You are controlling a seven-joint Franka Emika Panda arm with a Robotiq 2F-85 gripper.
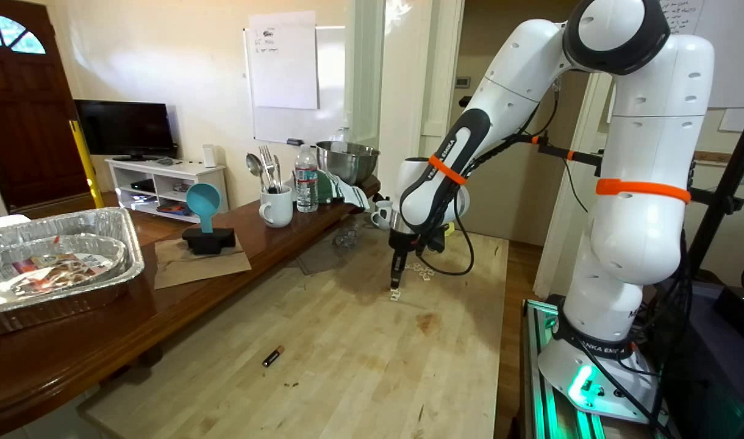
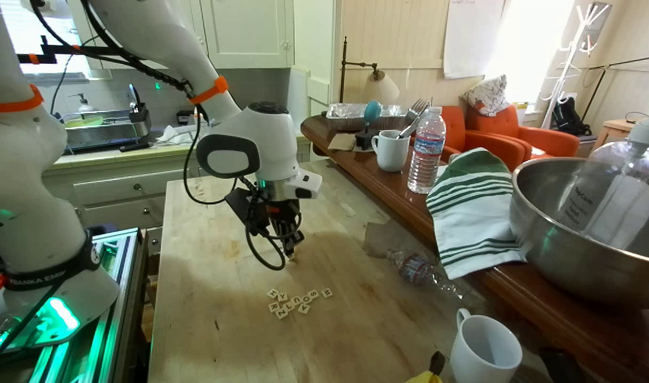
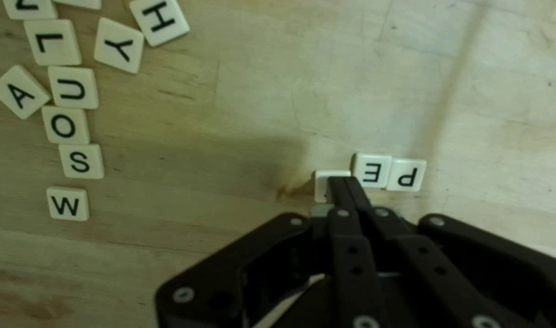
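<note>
My gripper [image 3: 343, 180] points down at the wooden tabletop with its black fingers together. The fingertips are over a white tile [image 3: 320, 187] and hide most of its face. I cannot tell if they touch it. A tile marked E [image 3: 372, 171] sits just beside it, and a tile marked P [image 3: 406, 175] adjoins the E. In the exterior views, the gripper [image 1: 396, 283] [image 2: 291, 250] is low over the table. A loose group of letter tiles lies apart, including W [image 3: 68, 203], S [image 3: 81, 161], O [image 3: 65, 125], A [image 3: 20, 92] and H [image 3: 159, 21].
A battery [image 1: 273, 356] lies on the tabletop. A crumpled plastic bottle [image 2: 416, 267] and a white mug [image 2: 485, 351] are along one side. A raised brown counter [image 1: 268, 241] borders the tabletop, bearing a steel bowl [image 2: 542, 234], a striped towel [image 2: 473, 213] and a water bottle [image 1: 306, 183].
</note>
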